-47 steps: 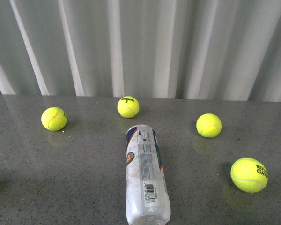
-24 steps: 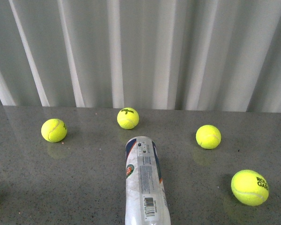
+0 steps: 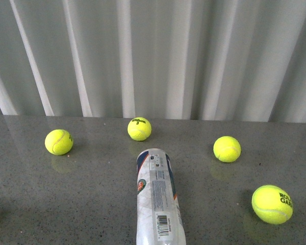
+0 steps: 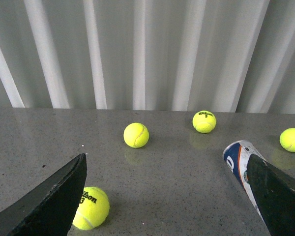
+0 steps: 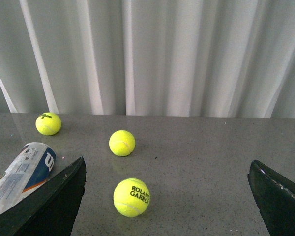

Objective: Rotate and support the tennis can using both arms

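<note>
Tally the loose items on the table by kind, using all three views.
Tennis balls: 5 (the fifth counted from the left wrist view)
Tennis can: 1
Total: 6

Matte black, wedge-shaped jaws at both wrists, flat-faced and tapering, one right edge flecked pale.

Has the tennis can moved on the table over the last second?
No. The tennis can sits lower in the front view, but so does the ball behind it, with the same gap between them; the view shifted, not the can.
</note>
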Robot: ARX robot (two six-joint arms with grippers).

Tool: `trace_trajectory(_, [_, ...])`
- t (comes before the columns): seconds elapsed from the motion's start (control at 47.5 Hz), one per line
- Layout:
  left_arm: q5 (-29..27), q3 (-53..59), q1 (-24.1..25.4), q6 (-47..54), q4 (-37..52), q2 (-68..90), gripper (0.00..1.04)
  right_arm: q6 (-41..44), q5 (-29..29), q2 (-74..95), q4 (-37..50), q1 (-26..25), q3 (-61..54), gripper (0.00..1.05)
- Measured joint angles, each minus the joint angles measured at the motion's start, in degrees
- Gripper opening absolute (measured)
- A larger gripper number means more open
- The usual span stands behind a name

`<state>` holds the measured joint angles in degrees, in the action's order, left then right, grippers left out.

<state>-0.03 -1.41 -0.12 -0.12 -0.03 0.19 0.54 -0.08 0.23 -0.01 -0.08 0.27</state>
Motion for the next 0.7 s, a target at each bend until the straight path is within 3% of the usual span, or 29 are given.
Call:
trace_trajectory(0.063, [0.0,0.0,0.0,0.0,0.0,0.0,0.98,-0.3,0.5,0.5,-1.0,0.0,0.2,0.98])
trace_trajectory(0.126, [0.0,0.0,0.0,0.0,0.0,0.0,0.98,-1.8,0.8,4.2,-8.8,-0.1,3.5,0.98])
trace_trajectory(0.19, [0.0,0.0,0.0,0.0,0.0,0.0,0.98,-2.9,-1.8,9.0,-11.2,-2.0,6.2,0.98])
trace_trajectory(0.358, [0.0,0.0,0.0,0.0,0.0,0.0,0.98,-2.9,-8.9,19.7,-1.9,-8.4,12.4,0.98])
trace_trajectory(0.527, [0.0,0.0,0.0,0.0,0.0,0.0,0.98,-3.5,-12.2,41.9,9.3,-12.5,27.1,0.98])
trace_trajectory(0.59, [0.0,0.0,0.0,0.0,0.0,0.0,0.98,-4.9,-13.6,53.7,7.0,-12.3,36.5,0.98])
trace_trajectory(0.695, [0.0,0.0,0.0,0.0,0.0,0.0,0.98,-6.9,-16.5,73.7,-4.1,-9.2,54.1,0.98])
